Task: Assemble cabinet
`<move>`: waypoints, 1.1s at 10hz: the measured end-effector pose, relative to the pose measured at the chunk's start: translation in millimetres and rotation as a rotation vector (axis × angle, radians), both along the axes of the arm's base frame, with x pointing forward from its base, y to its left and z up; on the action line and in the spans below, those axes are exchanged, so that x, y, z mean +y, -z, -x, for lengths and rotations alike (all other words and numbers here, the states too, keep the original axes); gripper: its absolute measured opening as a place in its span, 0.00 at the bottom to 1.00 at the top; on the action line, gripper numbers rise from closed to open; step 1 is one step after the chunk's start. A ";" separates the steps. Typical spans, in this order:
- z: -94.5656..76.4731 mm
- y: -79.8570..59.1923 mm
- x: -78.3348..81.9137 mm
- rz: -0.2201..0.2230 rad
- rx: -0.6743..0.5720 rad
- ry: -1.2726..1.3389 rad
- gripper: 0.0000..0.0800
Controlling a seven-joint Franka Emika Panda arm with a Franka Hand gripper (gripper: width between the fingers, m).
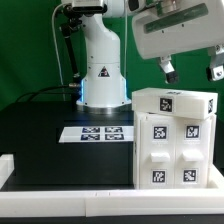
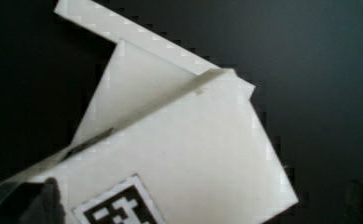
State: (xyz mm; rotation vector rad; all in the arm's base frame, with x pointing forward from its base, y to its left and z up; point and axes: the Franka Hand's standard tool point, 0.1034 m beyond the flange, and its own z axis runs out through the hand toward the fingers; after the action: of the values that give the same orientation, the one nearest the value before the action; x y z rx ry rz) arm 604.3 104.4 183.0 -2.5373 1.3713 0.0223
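The cabinet (image 1: 175, 135) is a large white box standing on the black table at the exterior view's right. It carries black-and-white marker tags on its top and front, and two white tagged doors sit in its front. My gripper (image 1: 190, 72) hangs above the cabinet, apart from it, with its two dark fingertips (image 1: 168, 68) spread wide and nothing between them. In the wrist view the cabinet (image 2: 178, 130) fills the middle as a white slanted body with one marker tag (image 2: 121, 205) on it, against the black table.
The marker board (image 1: 100, 132) lies flat on the table in front of the white robot base (image 1: 102, 80). A low white rail (image 1: 60, 187) runs along the table's front edge and the exterior view's left side.
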 end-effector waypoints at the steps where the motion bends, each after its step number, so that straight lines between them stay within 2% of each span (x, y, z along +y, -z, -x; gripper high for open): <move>1: 0.0 0.0 0.0 0.007 -0.015 -0.064 1.00; 3: 0.2 0.2 -0.9 0.031 -0.052 -0.229 1.00; 4: 1.8 0.5 -3.8 0.081 -0.069 -0.405 1.00; 6: 0.4 -0.4 -8.8 0.131 -0.116 -0.660 1.00; 11: 2.4 2.1 -10.6 0.187 -0.180 -1.141 1.00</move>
State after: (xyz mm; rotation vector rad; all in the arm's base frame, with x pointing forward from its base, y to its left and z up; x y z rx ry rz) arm 601.8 93.8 181.0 -2.9962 -0.2629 -0.1214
